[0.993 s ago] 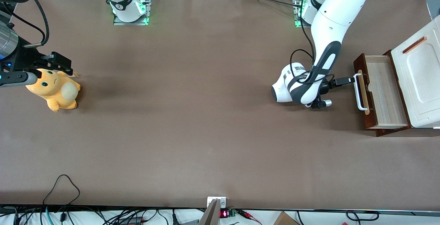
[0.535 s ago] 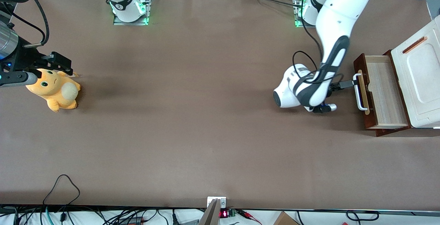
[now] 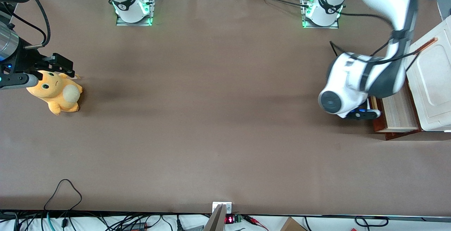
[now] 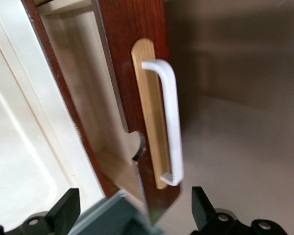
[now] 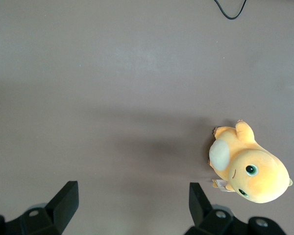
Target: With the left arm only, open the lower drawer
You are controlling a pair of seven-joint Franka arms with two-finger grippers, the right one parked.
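Lower drawer point(image 4: 132, 73) stands pulled out; gripper point(image 4: 132, 213), fingers spread and empty, hovers above its white loop handle point(image 4: 169, 117), not touching. No legible writing.

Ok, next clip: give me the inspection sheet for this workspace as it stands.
Surface: brown table.
Job's things: lower drawer pulled out, pale inside showing; white handle free.
Clutter: orange plush toy toward the parked arm's end.
Grippers: left arm raised over the drawer front; gripper open, fingers apart, holding nothing.
Cables: black cable on the table's near edge.
Surroundings: white cabinet top above the drawer.
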